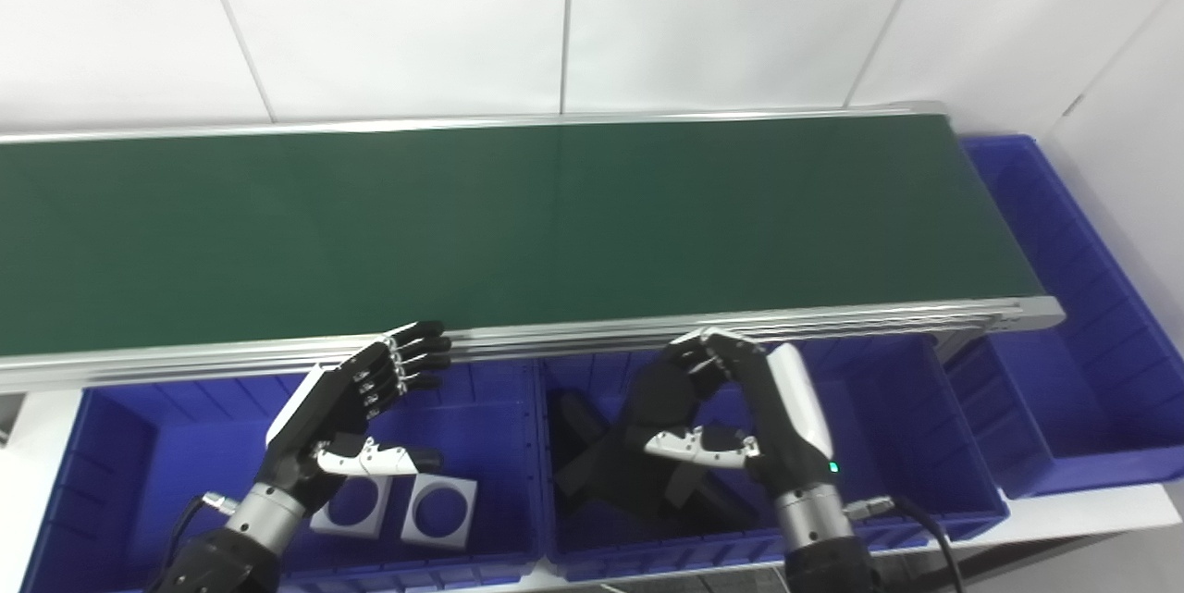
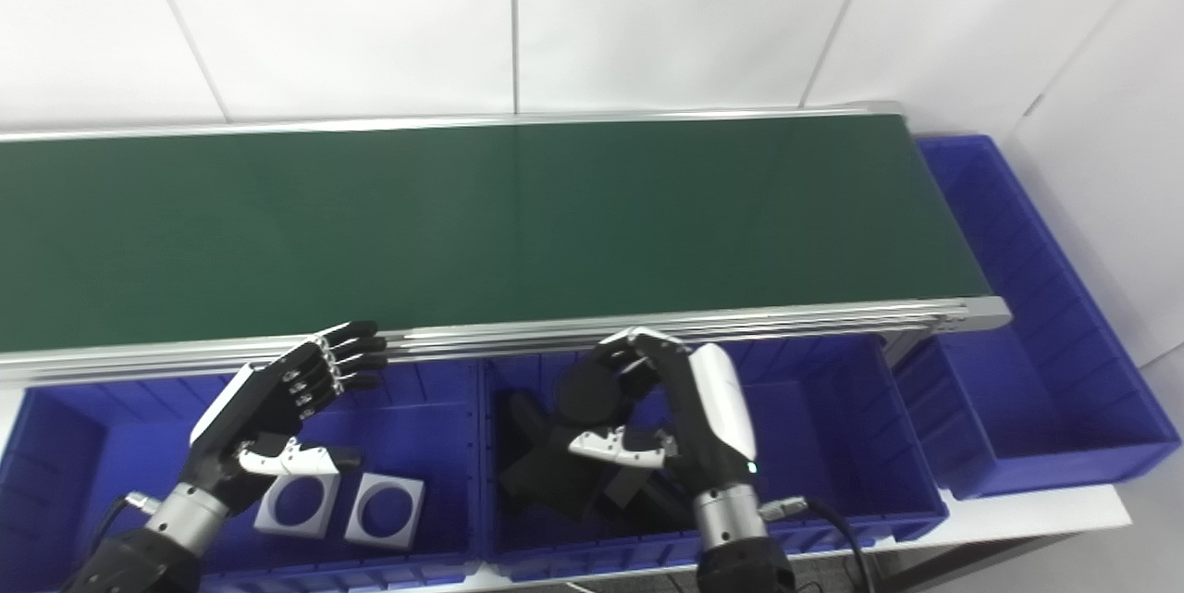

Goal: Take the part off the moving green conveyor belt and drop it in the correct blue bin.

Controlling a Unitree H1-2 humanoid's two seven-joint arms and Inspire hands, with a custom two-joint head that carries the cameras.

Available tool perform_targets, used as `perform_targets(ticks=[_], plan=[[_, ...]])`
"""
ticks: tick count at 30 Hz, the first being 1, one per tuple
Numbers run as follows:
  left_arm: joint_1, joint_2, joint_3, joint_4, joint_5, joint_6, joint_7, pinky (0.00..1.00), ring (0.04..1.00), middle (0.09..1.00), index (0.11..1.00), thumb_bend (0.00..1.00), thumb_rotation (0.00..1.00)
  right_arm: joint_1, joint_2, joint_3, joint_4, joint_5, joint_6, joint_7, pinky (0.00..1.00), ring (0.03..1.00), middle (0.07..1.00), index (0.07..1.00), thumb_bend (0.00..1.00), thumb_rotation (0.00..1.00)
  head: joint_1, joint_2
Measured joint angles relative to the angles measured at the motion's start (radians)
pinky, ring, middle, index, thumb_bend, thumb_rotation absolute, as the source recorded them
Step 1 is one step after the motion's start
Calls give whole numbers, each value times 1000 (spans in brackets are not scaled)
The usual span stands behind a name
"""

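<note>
The green conveyor belt (image 1: 518,223) runs across the view and carries no part. My left hand (image 1: 356,399) is open and empty, its fingers spread over the left blue bin (image 1: 120,445). That bin holds two grey square parts with round holes (image 1: 439,510). My right hand (image 1: 731,408) hovers over the middle blue bin (image 1: 888,426), fingers loosely curled and apart from the thumb, holding a black part between them. Several black parts (image 1: 592,459) lie in that bin below the hand and are partly hidden by it.
The belt's silver front rail (image 1: 832,320) runs just beyond both hands. A third blue bin (image 1: 1064,297) stands past the belt's right end. A white wall rises behind the belt.
</note>
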Motion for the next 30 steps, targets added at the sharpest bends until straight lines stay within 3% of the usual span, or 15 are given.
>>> perform_targets(ticks=[16, 30], plan=[[-1, 11, 7, -36, 0, 18, -18, 748, 781, 810, 817, 1000, 161, -132, 3, 42, 137, -22, 21, 35, 423, 426, 506, 503, 517, 0, 2, 14], [6, 28, 15, -37, -2, 36, -19, 750, 779, 802, 822, 1000, 158, -116, -24, 73, 204, -88, 21, 5, 398, 417, 505, 512, 515, 0, 5, 12]])
